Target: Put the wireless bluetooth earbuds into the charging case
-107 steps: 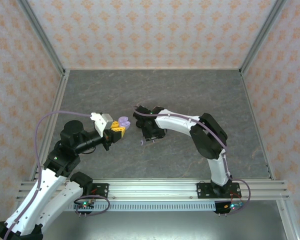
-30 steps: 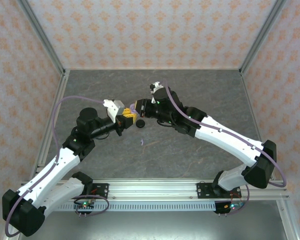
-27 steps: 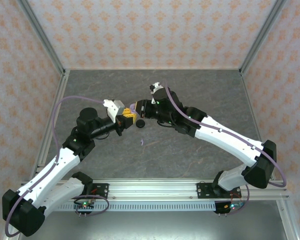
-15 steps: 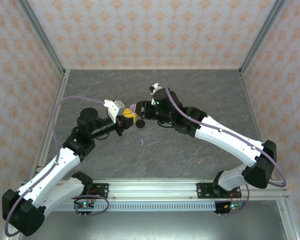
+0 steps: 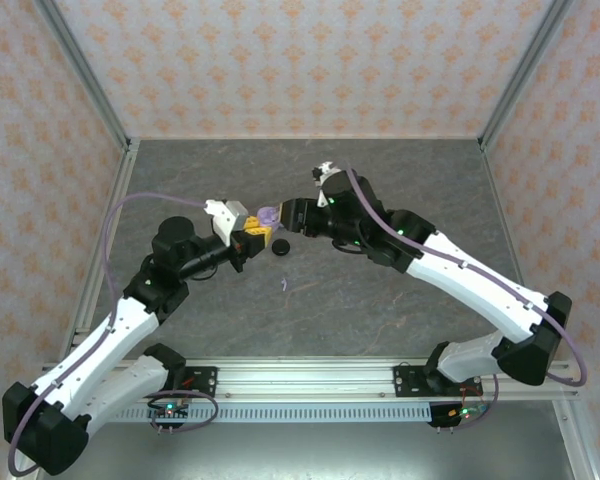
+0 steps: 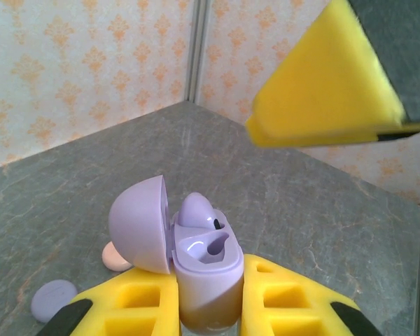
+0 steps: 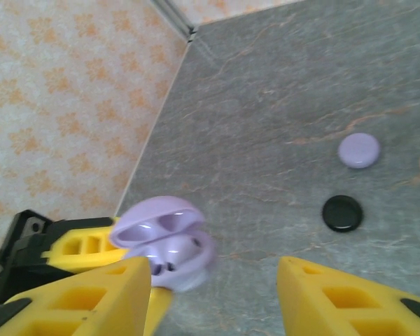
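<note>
The left tool (image 6: 208, 308) is clamped on the base of the lavender charging case (image 6: 204, 262), holding it upright above the tabletop (image 5: 380, 290) with its lid hinged open to one side. One lavender earbud (image 6: 196, 208) sits in a socket, and the socket beside it looks empty. The right tool (image 7: 213, 273) hovers just beside the case, its fingers half open with nothing between them. The step in hand, as I judge it, is fetching the second bud (a small lavender speck (image 5: 283, 286) on the tabletop near the case may be it, though it is too small to be sure). To do this well, the right tool should pinch the bud by its head, stem down. It should then lower the bud straight into the empty socket, clear of the lid, while the left tool holds the case level.
</note>
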`<state>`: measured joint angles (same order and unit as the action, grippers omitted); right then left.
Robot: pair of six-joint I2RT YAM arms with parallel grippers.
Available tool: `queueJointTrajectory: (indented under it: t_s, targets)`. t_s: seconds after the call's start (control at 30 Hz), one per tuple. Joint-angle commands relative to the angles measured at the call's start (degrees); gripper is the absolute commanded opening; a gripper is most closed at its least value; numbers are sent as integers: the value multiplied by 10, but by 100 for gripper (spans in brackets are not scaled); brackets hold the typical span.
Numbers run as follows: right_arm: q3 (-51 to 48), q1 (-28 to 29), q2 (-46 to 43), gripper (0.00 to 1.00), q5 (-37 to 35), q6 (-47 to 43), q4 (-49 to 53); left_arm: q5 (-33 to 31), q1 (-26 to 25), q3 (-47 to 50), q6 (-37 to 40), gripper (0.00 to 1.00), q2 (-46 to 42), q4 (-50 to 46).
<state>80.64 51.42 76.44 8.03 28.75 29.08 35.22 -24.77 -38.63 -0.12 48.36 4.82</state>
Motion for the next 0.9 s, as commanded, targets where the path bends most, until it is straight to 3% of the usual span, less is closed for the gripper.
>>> queueJointTrajectory:
  t_s: [0.0, 0.17, 0.3, 0.53, 0.87]
  targets:
    - [-36, -11, -15, 50, -37, -9, 47, -41, -4, 2, 4, 0, -34, -28]
    - [-94, -15, 18, 46, -49, -8, 68, -88, -4, 25, 4, 0, -86, -58]
    - [-111, -13, 94, 44, -19, -20, 81, -104, -3, 31, 7, 0, -115, -90]
    - [-83, 9, 230, 44, 4, -33, 69, -115, -4, 36, 12, 0, -134, -110]
    - [-51, 11, 317, 46, 31, -36, 43, -117, -3, 37, 15, 0, -135, -118]
